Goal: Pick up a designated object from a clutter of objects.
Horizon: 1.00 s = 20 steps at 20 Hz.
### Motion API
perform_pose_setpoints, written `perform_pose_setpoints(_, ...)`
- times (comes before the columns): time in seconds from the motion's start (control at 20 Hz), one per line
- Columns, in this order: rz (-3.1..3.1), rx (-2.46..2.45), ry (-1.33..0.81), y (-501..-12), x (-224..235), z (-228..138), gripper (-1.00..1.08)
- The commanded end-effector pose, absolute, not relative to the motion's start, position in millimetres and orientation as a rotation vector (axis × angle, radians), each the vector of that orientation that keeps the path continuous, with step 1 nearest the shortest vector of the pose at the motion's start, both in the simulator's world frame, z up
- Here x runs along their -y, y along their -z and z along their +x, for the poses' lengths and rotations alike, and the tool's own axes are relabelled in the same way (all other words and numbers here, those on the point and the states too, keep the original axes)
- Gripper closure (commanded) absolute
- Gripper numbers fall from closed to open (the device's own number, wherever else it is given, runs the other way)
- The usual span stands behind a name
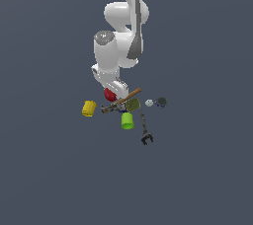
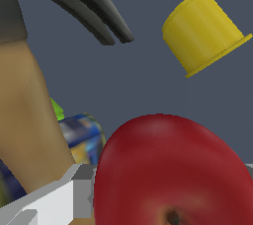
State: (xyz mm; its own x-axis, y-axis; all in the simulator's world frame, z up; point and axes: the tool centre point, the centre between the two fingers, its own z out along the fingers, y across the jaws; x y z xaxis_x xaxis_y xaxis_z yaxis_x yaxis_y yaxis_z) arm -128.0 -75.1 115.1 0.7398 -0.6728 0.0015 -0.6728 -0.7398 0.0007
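The red apple (image 2: 173, 169) fills the near part of the wrist view, and in the exterior view (image 1: 109, 94) it sits at the far side of the clutter, right under the hand. My gripper (image 1: 111, 95) is down over it. A grey finger (image 2: 59, 199) presses against one side of the apple, and a sliver of the other finger shows at the frame edge on the opposite side. The gripper (image 2: 170, 187) looks shut on the apple, low beside the hammer.
A yellow cup (image 1: 89, 108) lies on its side (image 2: 202, 31) at the exterior view's left. The wooden-handled hammer (image 1: 121, 100) and its dark claw (image 2: 94, 7) lie close by. The olive can (image 1: 133, 104), green cup (image 1: 127, 121), white ball (image 1: 149, 102), dark round piece (image 1: 161, 102) and clamp tool (image 1: 145, 132) lie nearby.
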Motion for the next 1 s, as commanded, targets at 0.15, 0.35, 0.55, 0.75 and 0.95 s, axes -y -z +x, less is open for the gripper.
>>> perform_pose_setpoints(0.15,2.927,1.127,-0.005,-149.0,34.4,-128.0,1.08)
perform_pose_setpoints(0.35,2.925,1.127,-0.006,-177.1,1.2,-127.9,1.08)
perform_pose_setpoints(0.55,2.925,1.127,-0.006,-207.7,-35.3,-127.8,1.08)
perform_pose_setpoints(0.75,2.925,1.126,-0.006,-238.2,-72.0,-127.5,1.08)
perform_pose_setpoints(0.95,2.927,1.125,-0.004,-268.9,-109.1,-126.8,1.08)
